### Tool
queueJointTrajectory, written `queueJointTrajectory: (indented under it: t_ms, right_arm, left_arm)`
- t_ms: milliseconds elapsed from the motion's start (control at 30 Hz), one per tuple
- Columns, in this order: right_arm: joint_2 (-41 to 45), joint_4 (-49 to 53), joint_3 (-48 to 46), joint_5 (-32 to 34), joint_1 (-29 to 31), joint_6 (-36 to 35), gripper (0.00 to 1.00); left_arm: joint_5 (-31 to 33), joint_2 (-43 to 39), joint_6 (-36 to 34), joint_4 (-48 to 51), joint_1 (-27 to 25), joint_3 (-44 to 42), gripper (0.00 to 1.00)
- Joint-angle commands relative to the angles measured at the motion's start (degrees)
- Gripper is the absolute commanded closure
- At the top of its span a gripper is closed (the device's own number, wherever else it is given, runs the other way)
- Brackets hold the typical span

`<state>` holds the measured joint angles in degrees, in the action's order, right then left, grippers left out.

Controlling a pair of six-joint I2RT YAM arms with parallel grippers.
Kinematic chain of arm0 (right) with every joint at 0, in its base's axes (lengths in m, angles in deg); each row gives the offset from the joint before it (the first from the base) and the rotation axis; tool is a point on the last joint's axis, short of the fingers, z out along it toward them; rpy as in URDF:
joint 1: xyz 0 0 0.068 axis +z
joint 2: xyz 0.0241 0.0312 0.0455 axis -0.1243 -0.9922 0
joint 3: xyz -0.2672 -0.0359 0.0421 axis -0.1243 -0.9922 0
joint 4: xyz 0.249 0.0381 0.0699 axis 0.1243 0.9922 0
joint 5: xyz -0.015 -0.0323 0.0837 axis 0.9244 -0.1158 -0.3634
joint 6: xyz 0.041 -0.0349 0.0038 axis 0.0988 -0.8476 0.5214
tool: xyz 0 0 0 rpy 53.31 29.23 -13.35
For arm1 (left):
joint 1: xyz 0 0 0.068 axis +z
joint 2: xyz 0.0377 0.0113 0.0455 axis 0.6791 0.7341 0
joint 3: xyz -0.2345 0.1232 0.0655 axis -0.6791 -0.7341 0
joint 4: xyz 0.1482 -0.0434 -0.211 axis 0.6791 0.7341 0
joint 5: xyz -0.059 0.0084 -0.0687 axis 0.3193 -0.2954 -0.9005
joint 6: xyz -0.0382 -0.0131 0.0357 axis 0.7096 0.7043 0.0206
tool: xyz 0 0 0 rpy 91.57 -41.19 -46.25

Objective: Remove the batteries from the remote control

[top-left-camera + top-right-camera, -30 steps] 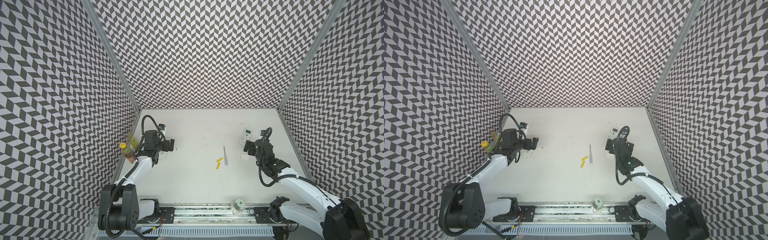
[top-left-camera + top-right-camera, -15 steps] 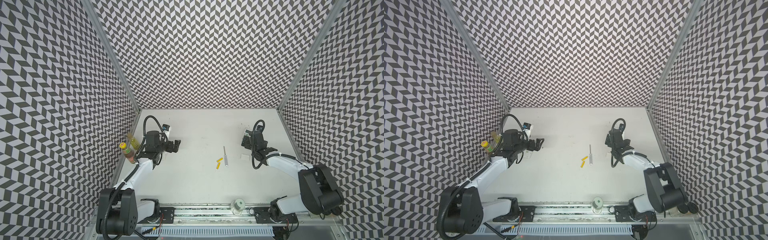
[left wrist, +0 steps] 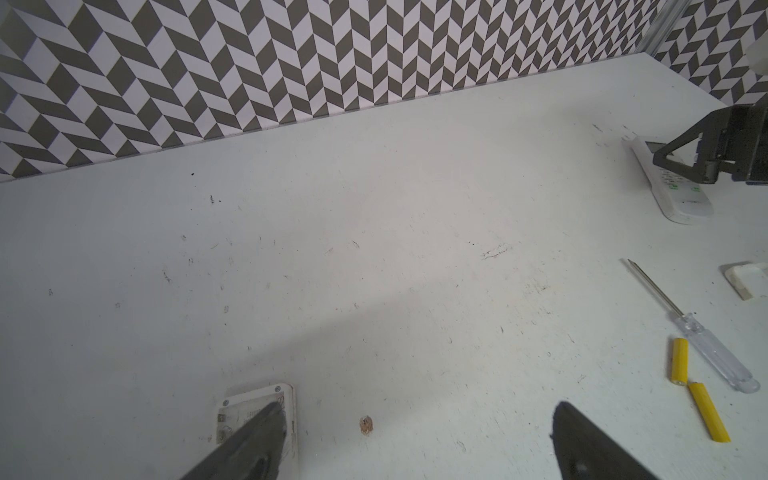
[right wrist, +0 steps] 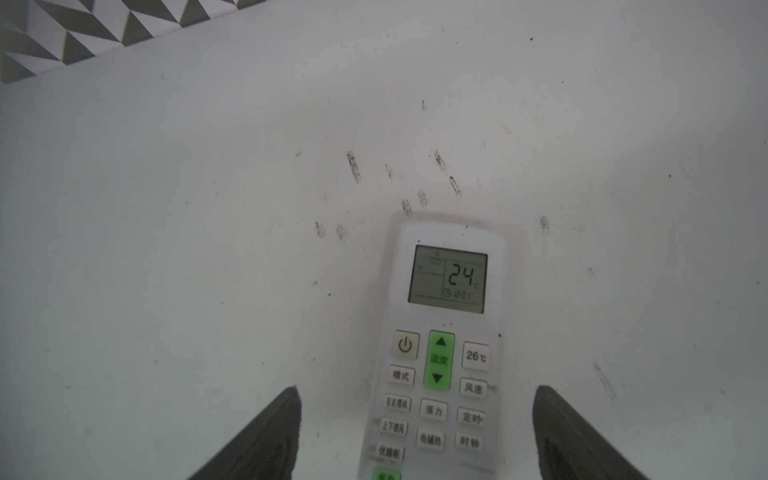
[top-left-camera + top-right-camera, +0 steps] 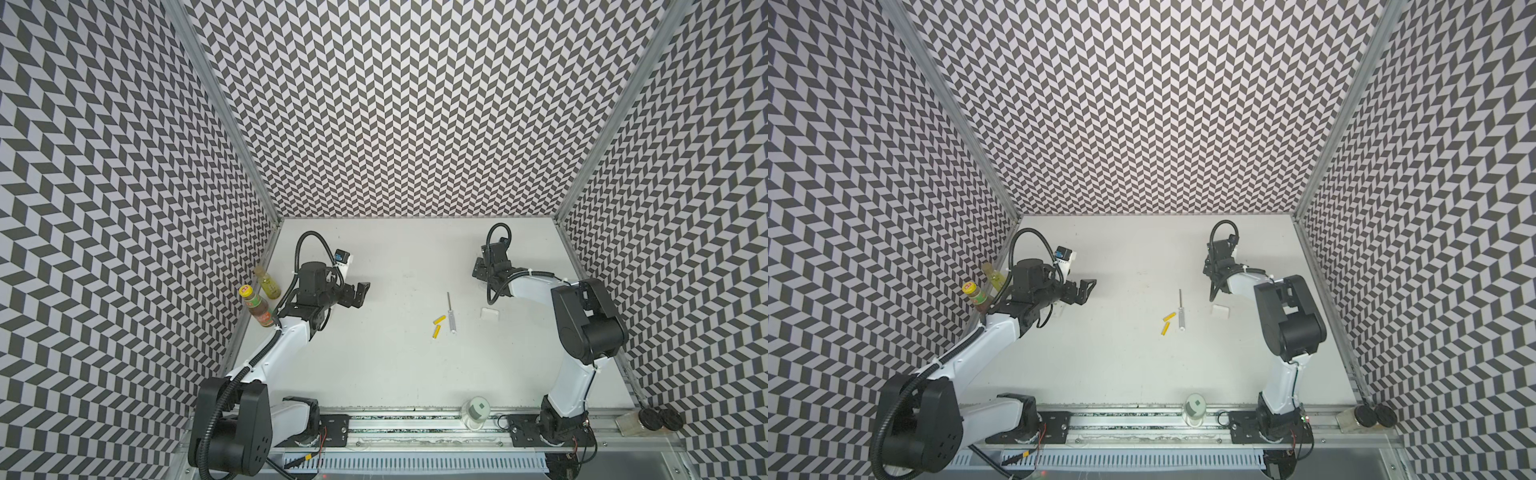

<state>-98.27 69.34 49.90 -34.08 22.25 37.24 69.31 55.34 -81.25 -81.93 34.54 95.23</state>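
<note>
Now left jaws are wide and empty; right jaws, wide around the remote (image 4: 446,324), could flip it by squeezing crooked.

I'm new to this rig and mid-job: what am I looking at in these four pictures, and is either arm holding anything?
These are two robot arms on a white table. Two pictures look down from two overhead cameras; two come from cameras on the wrists. The left arm hangs over the table, jaws open and empty. The right arm is over a white remote, face up, jaws open either side of it, not gripping. Mid-table lie two yellow batteries, a screwdriver and a small white piece.
</note>
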Motion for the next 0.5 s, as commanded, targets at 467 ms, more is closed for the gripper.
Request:
queueJointTrajectory:
  t_ms: [467]
  right_arm:
    - [-7.5, 1.3, 6.2, -3.1, -2.8, 0.2, 0.32]
  left_arm:
    - [1.1, -1.4, -1.2, -0.1, -0.7, 0.9, 0.00]
